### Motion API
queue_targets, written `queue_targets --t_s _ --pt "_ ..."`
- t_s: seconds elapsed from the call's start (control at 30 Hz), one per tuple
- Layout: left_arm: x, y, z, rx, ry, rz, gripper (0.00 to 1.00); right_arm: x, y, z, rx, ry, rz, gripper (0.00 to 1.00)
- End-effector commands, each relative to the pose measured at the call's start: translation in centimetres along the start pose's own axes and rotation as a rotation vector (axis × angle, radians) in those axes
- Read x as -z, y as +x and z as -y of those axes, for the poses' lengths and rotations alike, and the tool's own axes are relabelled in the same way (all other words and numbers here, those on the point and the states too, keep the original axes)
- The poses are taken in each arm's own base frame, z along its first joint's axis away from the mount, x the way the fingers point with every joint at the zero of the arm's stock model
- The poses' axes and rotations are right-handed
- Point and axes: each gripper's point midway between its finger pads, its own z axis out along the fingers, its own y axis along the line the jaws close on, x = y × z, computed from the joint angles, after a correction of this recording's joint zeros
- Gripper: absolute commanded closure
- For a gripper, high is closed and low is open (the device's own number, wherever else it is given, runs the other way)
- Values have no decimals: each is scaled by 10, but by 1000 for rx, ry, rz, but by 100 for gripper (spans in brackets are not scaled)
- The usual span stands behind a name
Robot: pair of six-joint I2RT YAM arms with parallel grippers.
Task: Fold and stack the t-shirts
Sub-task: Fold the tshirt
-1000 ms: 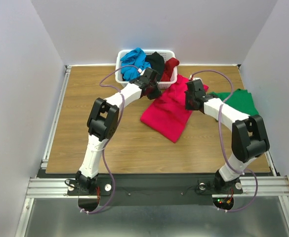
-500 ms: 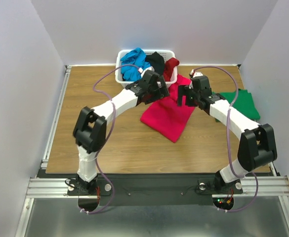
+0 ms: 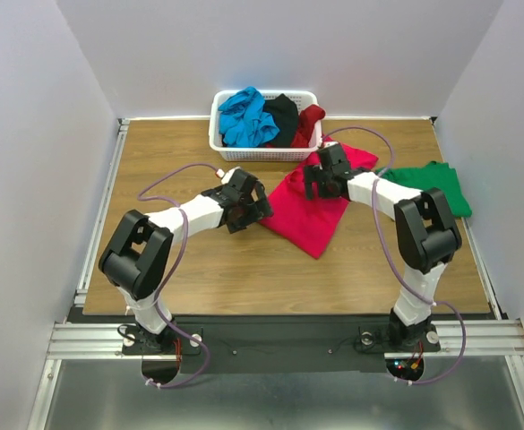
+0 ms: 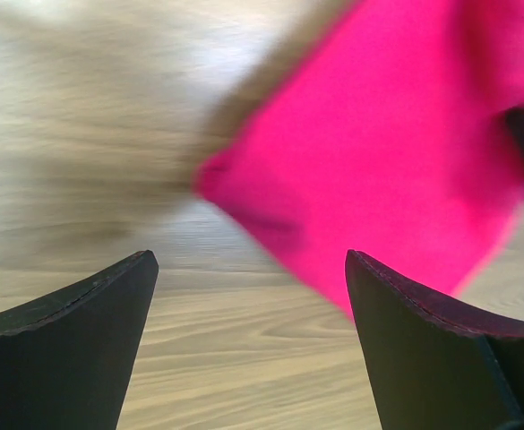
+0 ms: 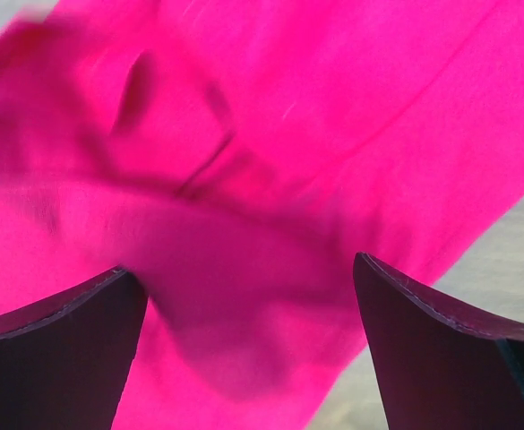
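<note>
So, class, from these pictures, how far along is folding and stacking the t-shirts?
Done: green shirt looks folded, far right. In hand: pink-red shirt mid-table, left gripper and right gripper open at it. Left: blue shirt, black shirt and dark red shirt in the basket; nothing stacked.

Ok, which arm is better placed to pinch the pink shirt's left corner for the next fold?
Probably left: the left gripper, open, sits right beside that corner of the pink shirt. The right gripper, also open, hangs over the shirt's far part.
</note>
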Motion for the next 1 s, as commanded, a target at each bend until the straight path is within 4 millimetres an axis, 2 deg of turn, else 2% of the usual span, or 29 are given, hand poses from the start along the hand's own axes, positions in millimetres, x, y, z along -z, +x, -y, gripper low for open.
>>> queue_targets --t_s 0.0,0.07,0.13,0.3,0.37,0.4,0.47,0.57,0.6,0.63,0.67,0.7,0.73,0.77,0.8,0.83,0.87,0.9,0.93,0.97 --pt "-2 -19 0 47 35 52 2 -11 -46 25 -80 183 138 0" --pt "-8 -20 -4 46 28 46 2 -12 -59 27 -118 200 165 0" --pt "-13 -24 2 41 43 45 5 -12 -67 26 -165 197 182 0" --pt "-31 -22 6 27 47 9 19 2 -84 13 -180 108 210 0" --pt "-36 -17 6 24 50 -12 26 10 -83 8 -175 70 209 0" --pt "-37 -17 6 25 52 -13 31 11 -70 4 -165 37 180 0" --pt "-40 -16 2 29 40 -13 41 33 -69 -2 -154 -26 192 0" --pt "-45 -16 -5 33 21 -15 54 62 -38 -14 -131 -152 150 0" --pt "-47 -15 -6 33 19 -19 69 70 -27 -22 -139 -211 129 0" --pt "-48 -13 -5 33 22 -28 79 73 -1 -24 -136 -222 88 0" --pt "-49 -11 -6 33 21 -37 89 92 1 -30 -138 -269 108 0" --pt "-49 -6 -7 33 29 -52 100 100 9 -31 -147 -272 105 0" --pt "-49 -5 -9 33 30 -52 100 107 20 -34 -133 -279 96 0" --pt "-45 -4 -7 34 46 -52 100 112 42 -44 -95 -296 66 0" --pt "-44 1 -13 39 41 -56 100 125 46 -45 -66 -285 80 0" --pt "-42 3 -15 39 40 -57 100 135 59 -63 3 -318 69 1" --pt "-36 2 -15 41 45 -47 100 141 67 -69 40 -322 63 1" --pt "-34 8 -24 49 30 -56 100 143 76 -70 77 -303 59 1" --pt "-32 10 -27 53 26 -53 100 149 91 -82 138 -321 34 3" --pt "-25 11 -27 57 34 -49 100 150 99 -86 166 -322 27 3"
